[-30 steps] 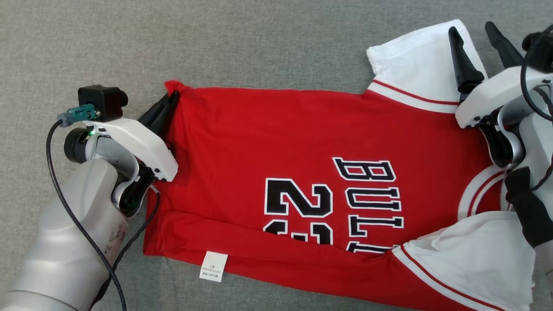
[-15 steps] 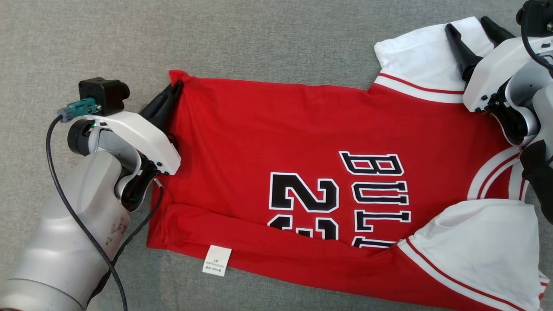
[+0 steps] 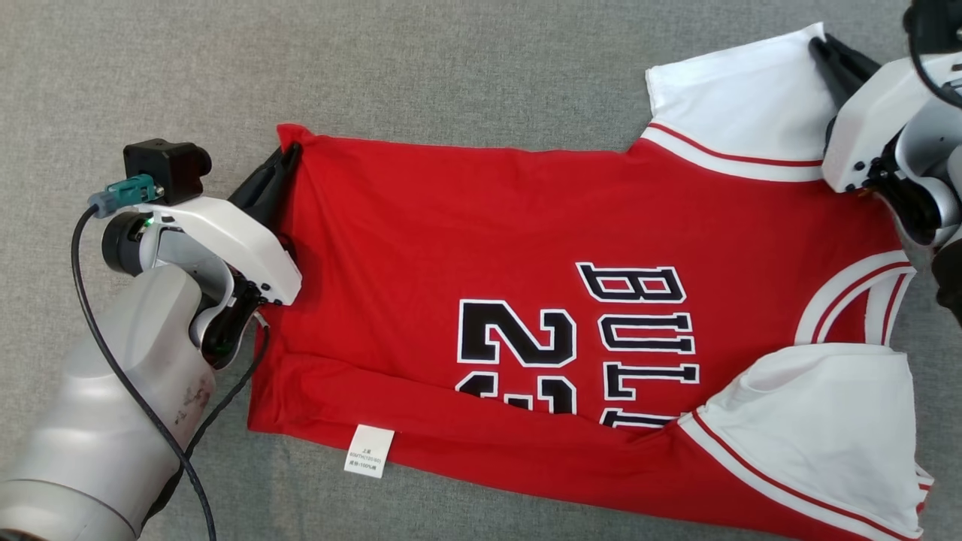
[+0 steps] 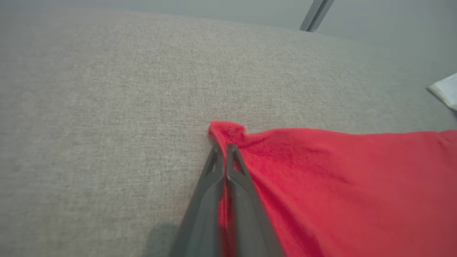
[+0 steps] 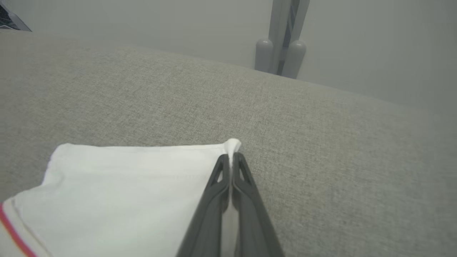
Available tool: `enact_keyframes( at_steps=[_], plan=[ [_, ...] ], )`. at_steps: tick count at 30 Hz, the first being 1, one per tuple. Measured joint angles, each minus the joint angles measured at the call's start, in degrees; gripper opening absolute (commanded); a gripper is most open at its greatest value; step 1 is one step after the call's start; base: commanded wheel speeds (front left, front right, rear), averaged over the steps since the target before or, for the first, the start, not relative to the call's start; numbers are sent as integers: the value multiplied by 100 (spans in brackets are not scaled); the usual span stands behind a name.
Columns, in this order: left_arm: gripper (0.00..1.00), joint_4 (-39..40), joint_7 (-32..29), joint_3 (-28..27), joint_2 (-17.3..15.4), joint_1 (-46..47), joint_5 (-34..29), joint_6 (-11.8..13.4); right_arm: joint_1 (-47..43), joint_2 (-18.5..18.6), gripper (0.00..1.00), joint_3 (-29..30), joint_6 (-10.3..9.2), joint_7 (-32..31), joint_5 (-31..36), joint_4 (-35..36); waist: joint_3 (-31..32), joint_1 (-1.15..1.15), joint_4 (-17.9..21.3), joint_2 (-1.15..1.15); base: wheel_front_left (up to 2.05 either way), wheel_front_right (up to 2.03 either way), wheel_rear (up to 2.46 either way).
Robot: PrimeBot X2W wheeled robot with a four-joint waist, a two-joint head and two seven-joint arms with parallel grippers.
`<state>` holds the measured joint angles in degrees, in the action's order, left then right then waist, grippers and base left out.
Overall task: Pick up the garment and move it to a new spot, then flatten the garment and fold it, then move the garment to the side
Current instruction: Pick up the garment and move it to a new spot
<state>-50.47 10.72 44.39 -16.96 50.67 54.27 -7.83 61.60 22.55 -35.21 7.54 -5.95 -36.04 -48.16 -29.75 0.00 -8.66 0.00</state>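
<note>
- Location — the garment (image 3: pixel 526 240), a red jersey with white sleeves, lies spread print-up across the grey fabric surface (image 3: pixel 451 68). Its hem lies toward the robot's left and its collar toward the robot's right.
- The left gripper (image 4: pixel 223 148) has its jaws pressed together, pinching the far hem corner (image 4: pixel 228 129) of the red body.
- The right gripper (image 5: pixel 232 157) has its jaws pressed together on the outer corner of the far white sleeve (image 5: pixel 135 171).
- The near long edge is folded over, exposing the care label (image 3: pixel 369 451). The near sleeve (image 3: pixel 819 421) lies rumpled.
- Handling, as judged: a light, limp knit with no stiffness. It should sag between the two held points and drag on the textured surface.
- Hold points, as judged: corners and seamed edges look soundest — thin single-layer pinches may slip under tension.
</note>
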Motion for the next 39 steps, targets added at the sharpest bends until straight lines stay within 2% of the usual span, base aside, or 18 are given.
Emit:
enact_keyframes(
  at_steps=[7, 13, 18, 21, 25, 33, 39],
  plan=[
    [0, -33, 236, 47, -152, -6, -29, 16, -102, 255, 0, -44, -3, 359, -240, 513, 210, 0, 83, 0, 0, 0, 0],
    [0, 151, 352, -1, -358, -105, -135, 66, -542, 482, 0, -14, -4, 543, -358, 1183, 388, 0, 192, 0, 0, 0, 0],
    [0, 545, 398, -134, -490, -527, -120, 148, -1416, 659, 0, 294, -5, 712, -606, 2064, 581, 0, 270, 0, 0, 0, 0],
    [0, 873, 405, -268, -606, -948, -60, 298, -2162, 689, 0, 597, -5, 778, -808, 2715, 698, 0, 338, 0, 0, 0, 0],
    [0, 1426, 421, -435, -780, -1523, -19, 534, -3261, 764, 0, 1170, -5, 777, -740, 3417, 854, 0, 427, 0, 0, 0, 0],
    [0, 2533, 394, -590, -1168, -2470, 111, 1037, -5304, 18, 0, 2334, -5, 310, -315, 4887, 1039, 0, 563, 0, 0, 0, 0],
    [0, 3167, 227, -641, -1414, -2951, 270, 1330, -6424, -634, 0, 2850, -5, -330, -67, 5893, 1096, 0, 613, 0, 0, 0, 0]
  ],
)
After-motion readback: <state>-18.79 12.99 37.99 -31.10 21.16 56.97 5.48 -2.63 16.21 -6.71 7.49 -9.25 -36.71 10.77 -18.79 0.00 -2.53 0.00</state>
